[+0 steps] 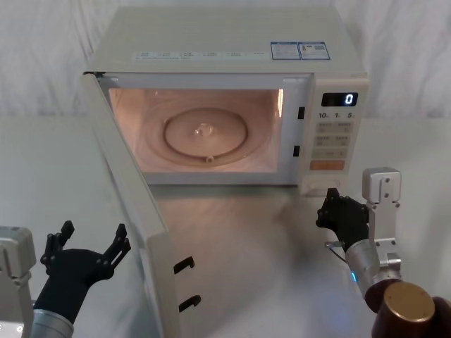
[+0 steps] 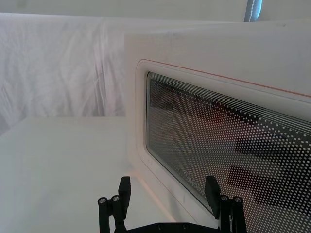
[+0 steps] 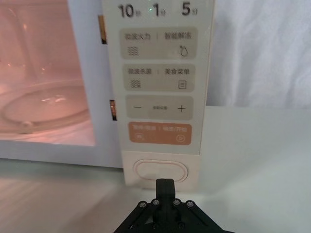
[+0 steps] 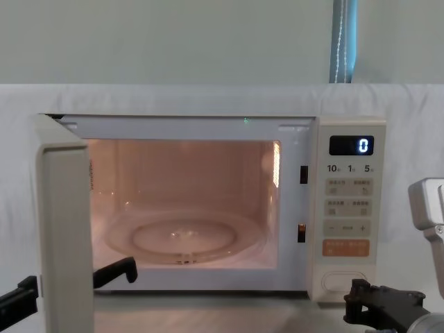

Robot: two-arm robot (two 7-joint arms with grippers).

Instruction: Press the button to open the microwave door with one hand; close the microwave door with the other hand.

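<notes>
Door (image 1: 134, 204) open, at 9 o'clock of cavity. Left claw (image 1: 88, 248), released, should push its outer face squarely; right claw (image 3: 164, 187), clenched, faces button (image 3: 160, 171).

White cloth (image 1: 42, 63) backdrop, orange key (image 3: 160, 133) (display (image 4: 351, 146) reads 0).

Cream microwave door (image 2: 204, 53), dotted dark window (image 2: 233, 145); orange key (image 3: 160, 133).

White cloth backdrop (image 1: 49, 56), white table (image 1: 42, 162).
</notes>
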